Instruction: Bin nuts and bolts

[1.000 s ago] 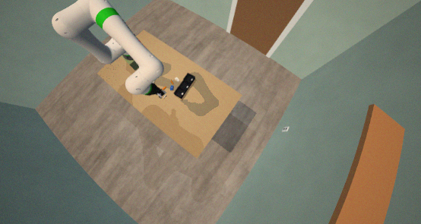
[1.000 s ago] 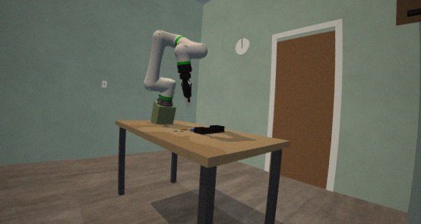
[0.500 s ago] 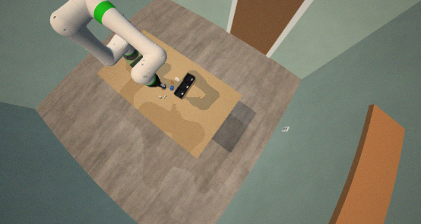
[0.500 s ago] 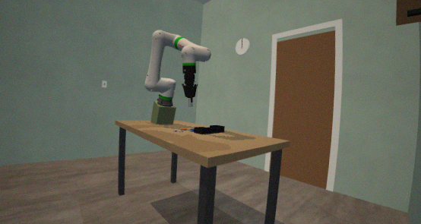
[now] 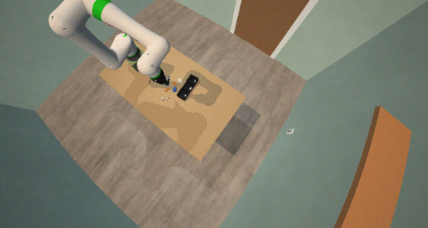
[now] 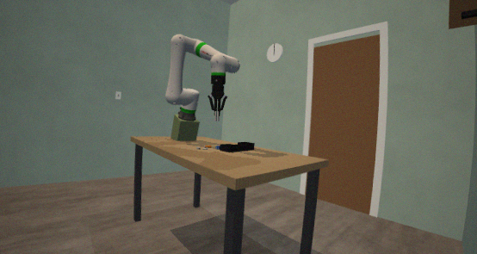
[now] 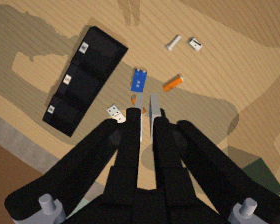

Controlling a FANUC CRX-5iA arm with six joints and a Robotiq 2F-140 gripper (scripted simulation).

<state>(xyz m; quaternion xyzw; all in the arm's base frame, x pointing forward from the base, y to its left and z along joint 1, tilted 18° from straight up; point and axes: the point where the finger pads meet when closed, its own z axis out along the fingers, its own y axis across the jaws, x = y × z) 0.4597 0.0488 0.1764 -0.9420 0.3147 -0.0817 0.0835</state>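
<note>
My gripper is partly open with nothing seen between its fingers. It hangs high above the table, near the arm's base. Below it, in the wrist view, lies a long black bin with three labelled compartments; I cannot read the labels. Two small silver pieces, a bolt-like one and a nut-like one, lie on the table apart from the bin. A blue piece, an orange piece and a small white piece lie between them and the bin. The bin also shows in the top view.
The arm's green base block stands at the table's far end. The small pieces are grouped beside the bin. The table's edges are close to the bin on its far side. A door is behind the table.
</note>
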